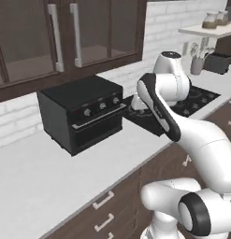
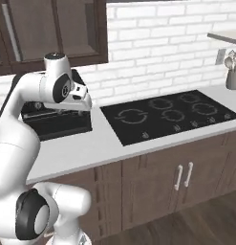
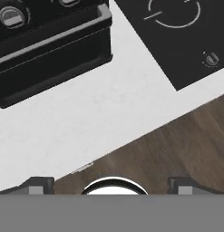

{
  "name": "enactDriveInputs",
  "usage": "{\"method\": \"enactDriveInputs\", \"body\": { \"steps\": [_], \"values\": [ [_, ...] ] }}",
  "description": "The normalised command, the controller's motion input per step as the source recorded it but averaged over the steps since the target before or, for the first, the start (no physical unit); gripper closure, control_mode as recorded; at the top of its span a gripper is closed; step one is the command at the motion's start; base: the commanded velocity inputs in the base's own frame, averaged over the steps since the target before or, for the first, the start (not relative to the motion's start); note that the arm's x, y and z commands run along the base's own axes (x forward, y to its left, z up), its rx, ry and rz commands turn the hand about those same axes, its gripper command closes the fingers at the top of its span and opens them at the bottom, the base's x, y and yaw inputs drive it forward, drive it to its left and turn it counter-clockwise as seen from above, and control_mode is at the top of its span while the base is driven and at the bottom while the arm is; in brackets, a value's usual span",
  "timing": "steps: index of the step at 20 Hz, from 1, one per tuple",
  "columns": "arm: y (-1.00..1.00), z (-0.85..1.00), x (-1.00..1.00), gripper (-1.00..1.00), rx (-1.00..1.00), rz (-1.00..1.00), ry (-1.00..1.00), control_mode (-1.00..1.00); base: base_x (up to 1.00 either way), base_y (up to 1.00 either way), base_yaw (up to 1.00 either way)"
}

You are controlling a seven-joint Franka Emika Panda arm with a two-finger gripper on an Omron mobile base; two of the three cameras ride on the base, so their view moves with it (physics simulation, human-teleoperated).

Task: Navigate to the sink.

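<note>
No sink shows in any view; it is out of sight. My gripper (image 3: 111,185) hangs above the white counter's front edge (image 3: 86,122), between a black toaster oven (image 3: 45,41) and the black cooktop (image 3: 177,31). Its two fingertips (image 3: 38,186) stand wide apart with nothing between them. In the right base view the hand (image 2: 82,103) sits just in front of the toaster oven (image 2: 52,122). In the left base view the arm's own links cover the hand.
The cooktop (image 2: 172,115) lies to the right on the counter (image 2: 91,148). Past it stand a utensil holder (image 1: 197,65), a toaster (image 1: 217,62) and a wall shelf with jars (image 1: 212,28). Dark wall cabinets (image 1: 65,37) hang above the toaster oven (image 1: 84,112); drawers and doors (image 2: 184,177) run below.
</note>
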Motion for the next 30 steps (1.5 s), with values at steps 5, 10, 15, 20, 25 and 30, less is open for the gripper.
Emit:
{"method": "enactDriveInputs", "body": {
  "steps": [5,10,15,20,25,30],
  "values": [
    [0.0,0.0,0.0,-1.0,0.0,0.0,0.0,1.0,0.01,-0.8,-0.53],
    [0.0,0.0,0.0,-1.0,0.0,0.0,0.0,1.0,0.08,-0.68,-0.61],
    [0.0,0.0,0.0,-1.0,0.0,0.0,0.0,1.0,0.01,-0.54,-0.64],
    [0.0,0.0,0.0,-1.0,0.0,0.0,0.0,1.0,0.0,-0.47,-0.66],
    [0.0,0.0,0.0,-1.0,0.0,0.0,0.0,1.0,0.0,-0.3,-0.7],
    [0.0,0.0,0.0,-1.0,0.0,0.0,0.0,1.0,0.04,-0.25,-0.68]
  ]
}}
